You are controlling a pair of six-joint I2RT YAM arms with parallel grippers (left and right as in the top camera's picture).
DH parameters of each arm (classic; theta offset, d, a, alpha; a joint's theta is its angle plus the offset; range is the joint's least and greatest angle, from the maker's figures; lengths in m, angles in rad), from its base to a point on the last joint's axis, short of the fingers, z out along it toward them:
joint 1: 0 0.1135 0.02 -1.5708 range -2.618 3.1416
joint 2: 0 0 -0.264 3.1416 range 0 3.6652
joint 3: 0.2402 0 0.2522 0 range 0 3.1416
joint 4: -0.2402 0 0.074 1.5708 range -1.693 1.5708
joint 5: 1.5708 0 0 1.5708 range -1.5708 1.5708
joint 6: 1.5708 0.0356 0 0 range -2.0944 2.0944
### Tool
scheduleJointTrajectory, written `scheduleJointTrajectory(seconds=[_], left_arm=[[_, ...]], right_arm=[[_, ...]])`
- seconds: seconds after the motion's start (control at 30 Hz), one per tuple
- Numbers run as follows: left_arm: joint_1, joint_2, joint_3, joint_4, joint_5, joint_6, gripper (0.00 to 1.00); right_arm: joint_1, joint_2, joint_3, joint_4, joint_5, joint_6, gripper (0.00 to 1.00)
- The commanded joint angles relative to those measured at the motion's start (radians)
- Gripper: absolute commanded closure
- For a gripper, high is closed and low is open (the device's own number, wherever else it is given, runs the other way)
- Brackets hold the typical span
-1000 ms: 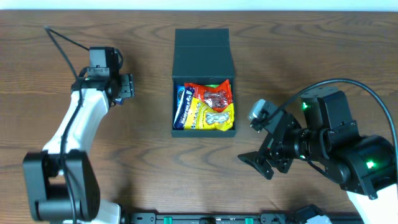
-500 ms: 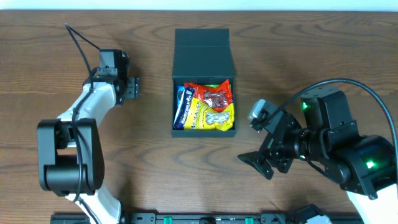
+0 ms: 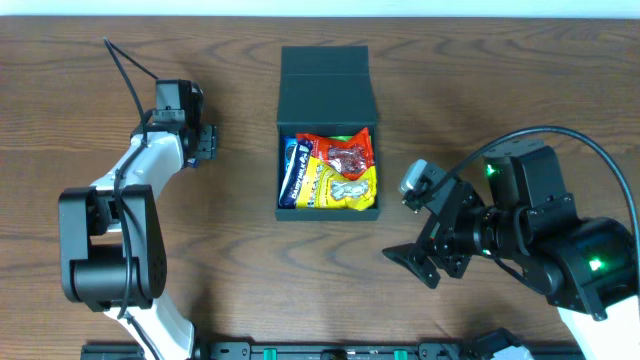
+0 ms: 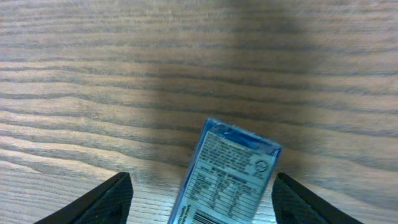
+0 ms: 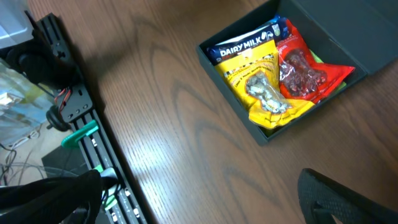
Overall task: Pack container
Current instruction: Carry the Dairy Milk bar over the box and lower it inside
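**Container open and filled, both arms off to the sides**

At the middle of the wooden worktop sits the container, its flap lid laid back toward 12 o'clock and its square well open to the overhead camera. Inside lie a blue Dairy Milk bar along the 9 o'clock wall, a yellow packet toward 6 o'clock and a red packet partly on top of it toward 12 o'clock.

The left gripper is at about 10 o'clock from the container, well apart from it. Its fingers are spread wide, and a loose blue packet lies flat on the wood between them, tilted, with a gap on each side.

The right gripper is at about 4 o'clock from the container, near it but not touching. Its dark fingers stand far apart with nothing between them.
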Motion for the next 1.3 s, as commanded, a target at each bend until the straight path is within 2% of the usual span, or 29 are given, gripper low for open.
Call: scheduleJointTrajectory(seconds=[0.0,0.7,0.8,1.1,1.27], left_arm=[[0.008,0.021,-0.002,-0.001,-0.013,0.010,0.29],[0.008,0.060,-0.002,-0.028,0.035,0.013,0.37],[0.008,0.060,-0.002,-0.028,0.035,0.008,0.45],[0.007,0.039,-0.002,-0.061,0.035,-0.107,0.71],[-0.004,-0.044,-0.002,-0.121,0.055,-0.171,0.76]], right_arm=[[0.004,0.000,0.004,-0.002,-0.004,0.014,0.01],[0.004,0.000,0.004,-0.002,-0.004,0.014,0.01],[0.004,0.000,0.004,-0.002,-0.004,0.014,0.01],[0.004,0.000,0.004,-0.002,-0.004,0.014,0.01],[0.004,0.000,0.004,-0.002,-0.004,0.014,0.01]])
